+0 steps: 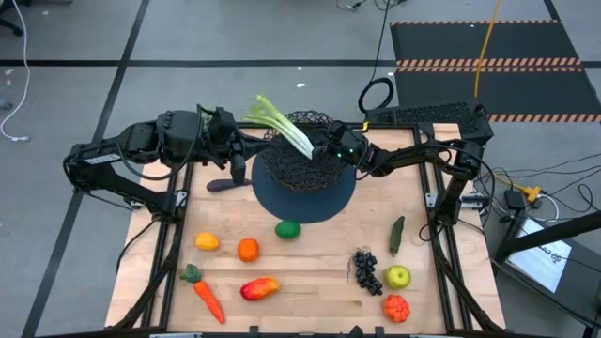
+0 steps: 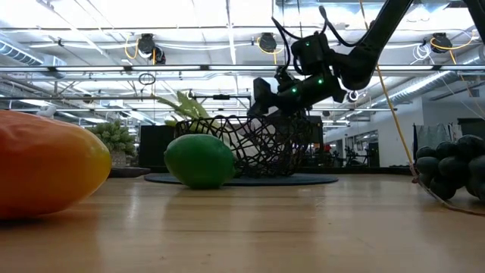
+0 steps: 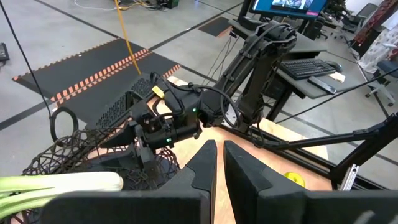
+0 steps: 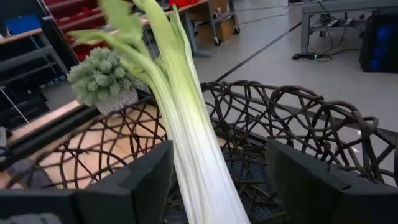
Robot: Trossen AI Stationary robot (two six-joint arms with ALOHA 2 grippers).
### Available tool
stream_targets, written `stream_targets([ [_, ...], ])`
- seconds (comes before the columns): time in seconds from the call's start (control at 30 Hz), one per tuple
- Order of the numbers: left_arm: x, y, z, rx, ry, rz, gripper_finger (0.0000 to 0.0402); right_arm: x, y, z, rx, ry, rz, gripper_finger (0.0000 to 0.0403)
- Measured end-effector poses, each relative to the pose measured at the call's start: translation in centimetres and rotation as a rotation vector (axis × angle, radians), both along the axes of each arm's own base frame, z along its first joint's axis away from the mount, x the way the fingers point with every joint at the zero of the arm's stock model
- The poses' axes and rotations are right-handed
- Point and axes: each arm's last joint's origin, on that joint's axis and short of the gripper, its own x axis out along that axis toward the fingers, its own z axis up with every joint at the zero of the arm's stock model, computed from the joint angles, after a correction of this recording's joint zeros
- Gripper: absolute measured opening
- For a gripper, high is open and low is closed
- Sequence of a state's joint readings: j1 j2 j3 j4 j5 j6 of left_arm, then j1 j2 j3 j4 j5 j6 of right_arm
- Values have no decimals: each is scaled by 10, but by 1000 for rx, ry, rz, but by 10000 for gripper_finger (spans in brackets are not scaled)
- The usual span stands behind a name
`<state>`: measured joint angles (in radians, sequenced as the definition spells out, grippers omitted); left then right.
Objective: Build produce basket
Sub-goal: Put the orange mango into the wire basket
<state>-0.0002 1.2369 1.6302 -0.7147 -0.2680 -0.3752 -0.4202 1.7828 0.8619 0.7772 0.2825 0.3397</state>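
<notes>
Tabletop: leek (image 4: 186, 143) btwn right gripper (image 4: 217, 180) fingers, parted, over basket (image 1: 302, 161).

The long green-white leek (image 1: 282, 125) lies in the black wire-mesh basket (image 1: 302, 164), sticking out toward ten o'clock. The basket sits on the flat dark round mat (image 1: 310, 199). The round green lime (image 1: 287, 228) lies at six o'clock.

Dark jointed arms (image 1: 122, 150), green indicator lights.
</notes>
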Motion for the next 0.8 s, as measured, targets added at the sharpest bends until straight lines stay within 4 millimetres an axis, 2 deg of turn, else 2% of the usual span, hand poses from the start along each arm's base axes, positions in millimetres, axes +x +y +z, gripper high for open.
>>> stream_targets([
  [0.17, -1, -1, -1, -19, 14, -14, 31, -1, 2, 15, 1, -75, 47, 246],
  [0.4, -16, -3, -9, -120, 111, -60, 31, -13, 17, 53, 28, -114, 256, 245],
  [0.67, -42, -8, -28, -202, 368, -32, 31, -46, 55, 98, 72, -24, 345, 244],
  [0.8, -45, -15, -51, -211, 533, -42, 31, -67, 73, 112, 105, 29, 395, 244],
])
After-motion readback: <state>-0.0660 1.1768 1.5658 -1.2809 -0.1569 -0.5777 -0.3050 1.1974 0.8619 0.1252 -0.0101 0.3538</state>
